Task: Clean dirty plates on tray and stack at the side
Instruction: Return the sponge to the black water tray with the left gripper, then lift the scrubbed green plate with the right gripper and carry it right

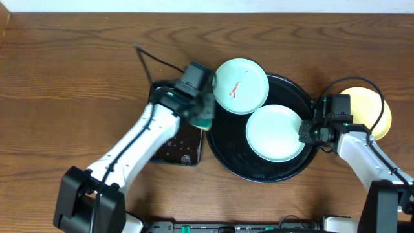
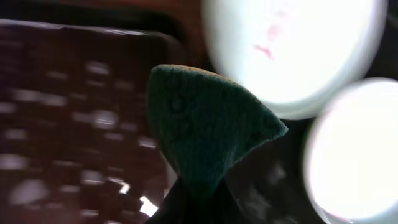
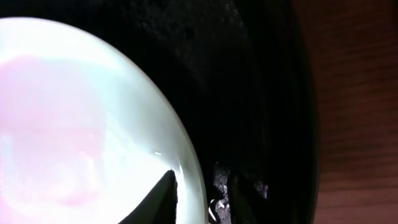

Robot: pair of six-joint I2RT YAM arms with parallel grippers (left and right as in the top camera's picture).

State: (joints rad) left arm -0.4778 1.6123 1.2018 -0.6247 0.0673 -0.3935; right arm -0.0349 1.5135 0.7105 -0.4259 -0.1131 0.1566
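From where I stand, the left arm [image 1: 139, 139] reaches up across the table [image 1: 65, 77] in a long white-and-black diagonal, wrist bent down over the far corner of the rectangular tray [image 1: 184, 147]. The left gripper [image 2: 194, 202] is clamped tight on a dark green sponge [image 2: 208, 124]. The sponge is rough and porous, pinched at its base so it fans out into a blunt wedge. It hangs just beside the smeared plate [image 1: 240, 85].

That plate is round, shallow and glossy pale blue-white, with thin red streaks near its middle. It sits on the upper left rim of the round tray [image 1: 259, 171], which is wide, black and shiny with a raised lip. A second plate [image 1: 275, 133] of the same pale glaze lies flat inside the tray, with no red showing on it.

The right arm [image 1: 365, 155] comes in low from the right. The right gripper [image 3: 202, 193] sits at the second plate's right edge, jaws a little apart and astride the rim, one finger [image 3: 166, 190] over the glaze, not pinching it. The yellow plate [image 1: 378, 113] rests on the wood-grain table just right of the tray, partly hidden by that arm.
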